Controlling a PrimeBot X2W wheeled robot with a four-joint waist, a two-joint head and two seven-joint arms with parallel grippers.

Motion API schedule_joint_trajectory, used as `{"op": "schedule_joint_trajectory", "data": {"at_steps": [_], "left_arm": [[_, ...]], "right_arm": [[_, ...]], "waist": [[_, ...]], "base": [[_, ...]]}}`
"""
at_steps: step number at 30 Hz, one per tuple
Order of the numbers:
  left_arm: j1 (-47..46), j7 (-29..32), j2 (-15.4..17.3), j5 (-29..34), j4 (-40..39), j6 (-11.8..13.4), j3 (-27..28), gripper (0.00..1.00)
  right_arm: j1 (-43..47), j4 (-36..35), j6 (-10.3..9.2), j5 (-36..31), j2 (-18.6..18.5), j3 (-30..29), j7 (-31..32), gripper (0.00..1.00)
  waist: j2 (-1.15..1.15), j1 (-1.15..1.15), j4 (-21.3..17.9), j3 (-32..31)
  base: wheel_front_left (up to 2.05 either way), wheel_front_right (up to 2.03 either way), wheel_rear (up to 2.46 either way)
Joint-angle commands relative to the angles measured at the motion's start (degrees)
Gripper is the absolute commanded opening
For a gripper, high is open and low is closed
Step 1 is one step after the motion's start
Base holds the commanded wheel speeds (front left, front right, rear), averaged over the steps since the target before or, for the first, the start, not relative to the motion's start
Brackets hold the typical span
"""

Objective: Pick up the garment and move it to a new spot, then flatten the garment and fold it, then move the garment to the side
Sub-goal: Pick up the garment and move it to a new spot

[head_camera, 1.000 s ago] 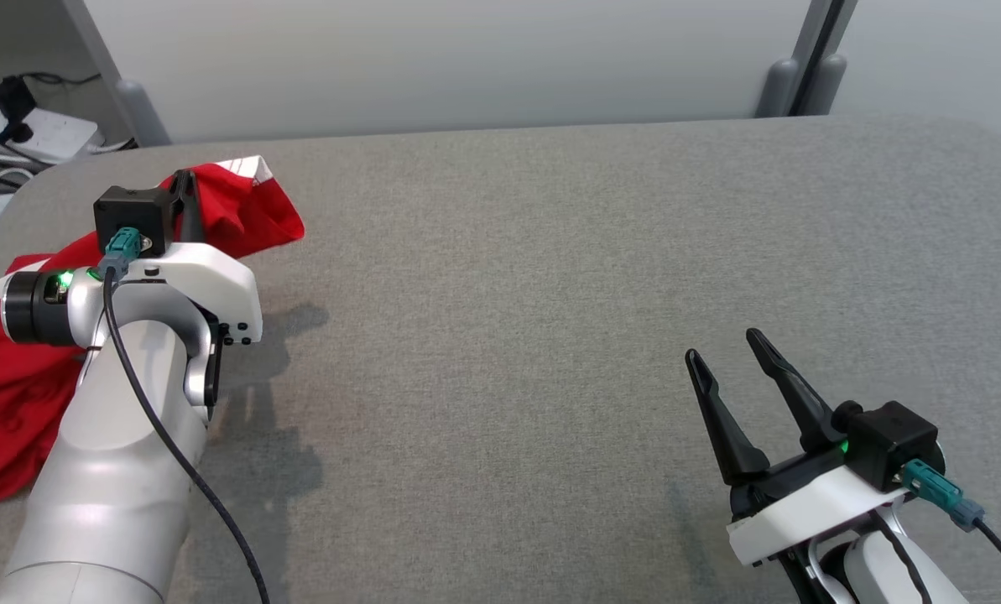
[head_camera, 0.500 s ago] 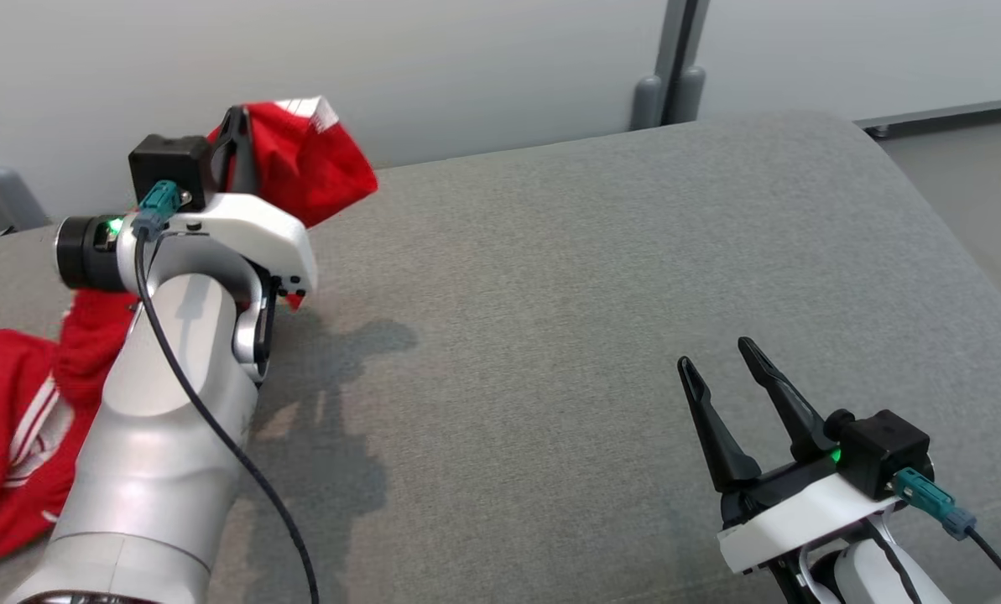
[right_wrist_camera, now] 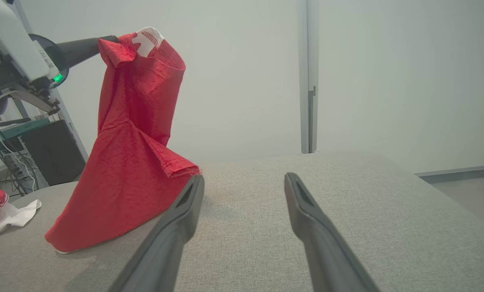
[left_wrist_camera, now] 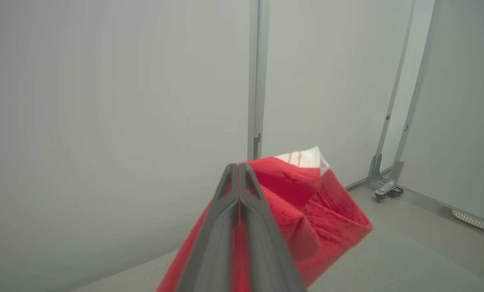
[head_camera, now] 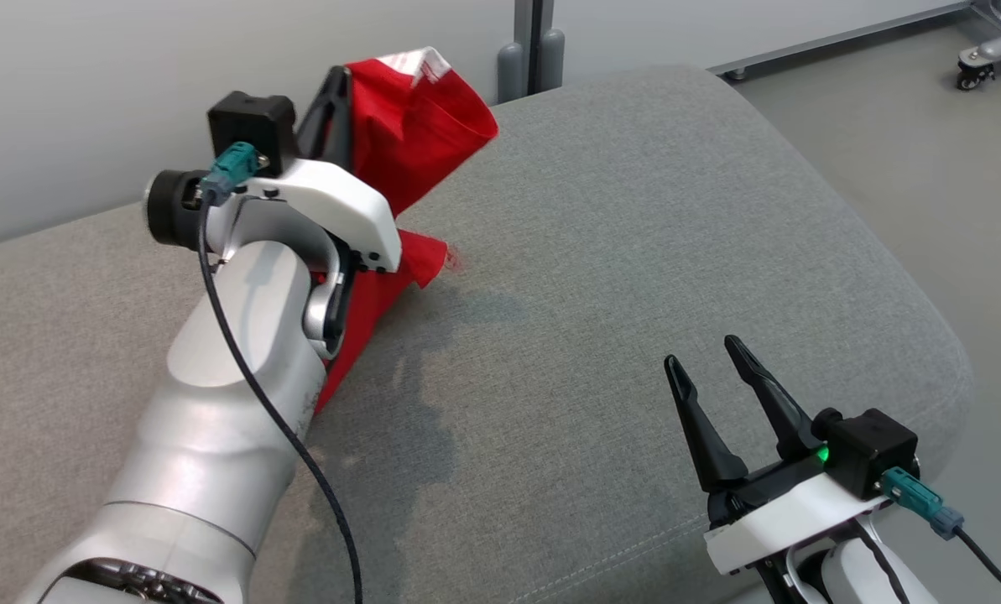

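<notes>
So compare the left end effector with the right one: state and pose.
The left end effector is shut on the red garment; the right end effector is open and holds nothing. The left one is raised, the garment hanging from it to the grey surface; the right one sits low near that surface's front edge. Both are long, dark and two-fingered.

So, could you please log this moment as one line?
left gripper: shut on red garment | garment: held up, lower edge on grey surface | right gripper: open, empty
</notes>
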Motion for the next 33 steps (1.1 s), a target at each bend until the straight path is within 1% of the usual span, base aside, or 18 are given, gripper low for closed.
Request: {"op": "schedule_joint_trajectory", "data": {"at_steps": [1,6,9,10,11,12,13,14,18,22,23,26,29,33], "left_arm": [[-1.35,-0.59,1.70,-1.87,-1.99,0.14,-0.97,0.00],[1.83,0.90,1.69,-10.81,-4.55,2.29,-14.33,0.00],[4.65,1.47,1.69,-15.26,-6.04,4.19,-22.04,0.00],[5.94,1.47,1.68,-17.51,-6.49,5.64,-26.10,0.28],[6.32,1.41,1.68,-18.40,-6.59,6.28,-27.90,0.45],[6.59,1.30,1.68,-19.36,-6.73,6.80,-29.41,0.67],[6.66,1.10,1.68,-20.15,-6.85,7.29,-30.74,0.96],[6.65,0.90,1.68,-20.89,-6.94,7.72,-31.90,1.00],[5.99,-0.13,1.68,-22.98,-7.49,9.69,-34.42,1.00],[5.75,-0.67,1.68,-22.84,-9.08,11.40,-33.27,1.00],[5.75,-0.67,1.68,-22.84,-9.08,11.40,-33.27,1.00],[7.74,-0.71,1.78,-19.68,-11.64,12.54,-29.34,1.00],[11.59,-0.72,3.04,-15.88,-14.88,13.07,-25.15,1.00],[16.83,-0.73,4.60,-10.63,-19.02,14.25,-21.04,1.00]], "right_arm": [[-1.84,-1.04,0.41,0.03,0.52,1.16,-0.76,1.00],[-2.24,-0.80,0.41,0.11,0.98,0.89,-0.76,1.00],[-2.29,-0.15,0.41,0.36,1.24,0.69,-0.76,1.00],[-2.43,-0.01,0.41,0.48,1.35,0.57,-0.76,1.00],[-2.49,-0.03,0.41,0.53,1.40,0.50,-0.76,1.00],[-2.55,-0.04,0.41,0.57,1.42,0.50,-0.76,1.00],[-2.60,-0.02,0.41,0.58,1.41,0.53,-0.76,1.00],[-2.64,0.05,0.41,0.55,1.33,0.58,-0.76,1.00],[-2.61,0.30,0.41,0.28,1.02,0.29,-0.76,1.00],[-2.19,0.38,0.41,-0.04,0.62,0.17,-0.76,1.00],[-2.19,0.38,0.41,-0.04,0.62,0.17,-0.76,1.00],[-1.43,0.42,0.41,0.00,0.43,-0.30,-0.76,1.00],[-0.48,0.58,0.41,0.42,0.39,-0.33,-0.76,1.00],[0.74,0.47,0.41,1.91,0.24,-0.71,-0.76,1.00]], "waist": [[0.00,0.00,-0.78,0.35],[0.00,0.00,-1.31,1.19],[0.00,0.00,-1.22,1.83],[0.00,0.00,-0.87,2.37],[0.00,0.00,-0.59,2.63],[0.00,0.00,-0.30,2.83],[0.00,0.00,0.03,3.00],[0.00,0.00,0.41,3.09],[0.00,0.00,2.25,2.63],[0.00,0.00,4.48,1.23],[0.00,0.00,4.48,1.23],[0.00,0.00,6.59,-0.19],[0.00,0.00,8.85,-1.69],[0.00,0.00,12.13,-3.44]], "base": [[0.00,0.00,0.00],[0.00,0.00,0.00],[0.00,0.00,0.00],[0.00,0.00,0.00],[0.00,0.00,0.00],[0.00,0.00,0.00],[0.00,0.00,0.00],[0.00,0.00,0.00],[0.00,0.00,0.00],[0.00,0.00,0.00],[0.00,0.00,0.00],[0.00,0.00,0.00],[0.00,0.00,0.00],[0.00,0.00,0.00]]}}
